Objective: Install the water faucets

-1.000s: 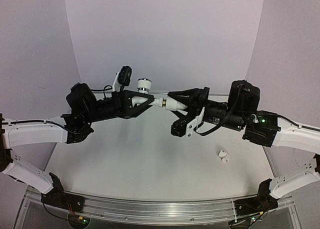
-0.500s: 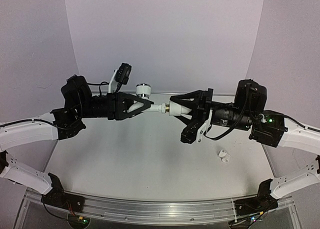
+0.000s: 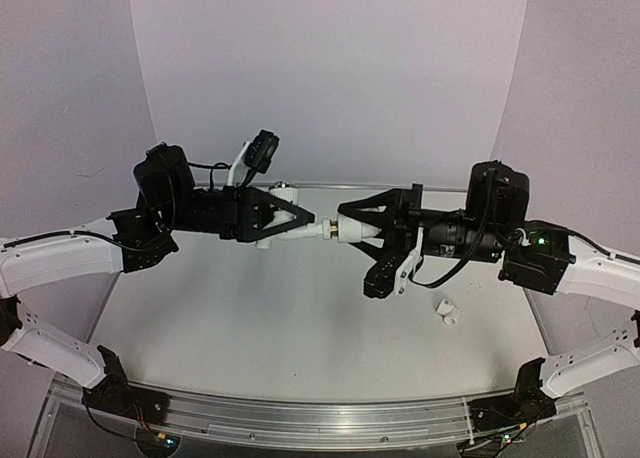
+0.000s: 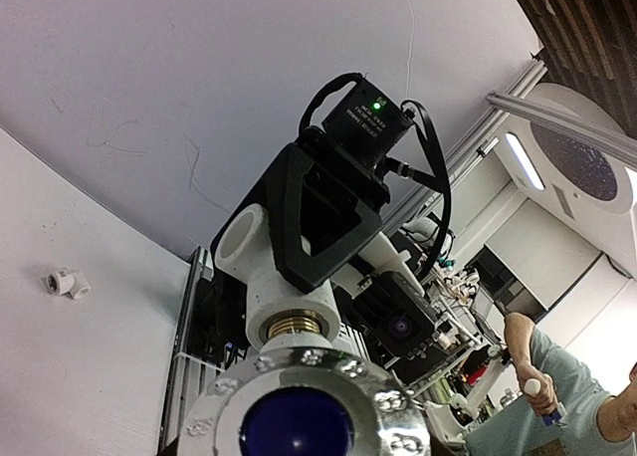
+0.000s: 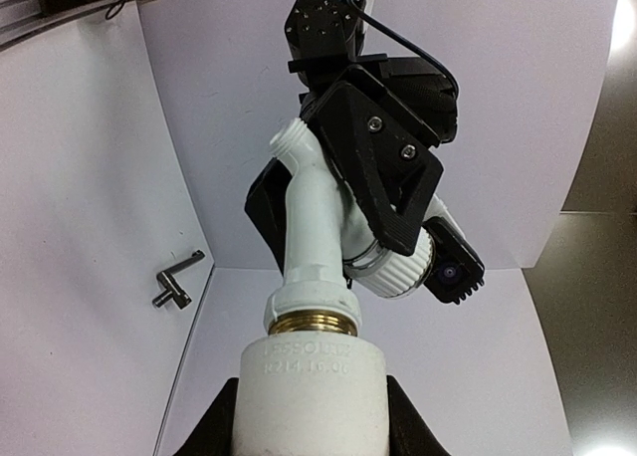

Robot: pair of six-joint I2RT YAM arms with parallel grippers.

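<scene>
Aloft, tap body [image 5: 314, 217] between left jaws, whether clamped unclear, joined to tubular fitting [image 5: 311, 386] gripped by right jaws

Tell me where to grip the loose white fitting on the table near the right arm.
Take the fitting across its short tubular body, coming straight down from above: it lies flat on the table with bare surface all round, so both sides of its narrow width are likely free to pinch.

The left gripper [image 3: 308, 222] is covering most of the tap body [image 3: 288, 190] from above. The white piece [image 3: 447, 312] near the bench's [image 3: 250, 328] right edge is showing too small to identify.
</scene>
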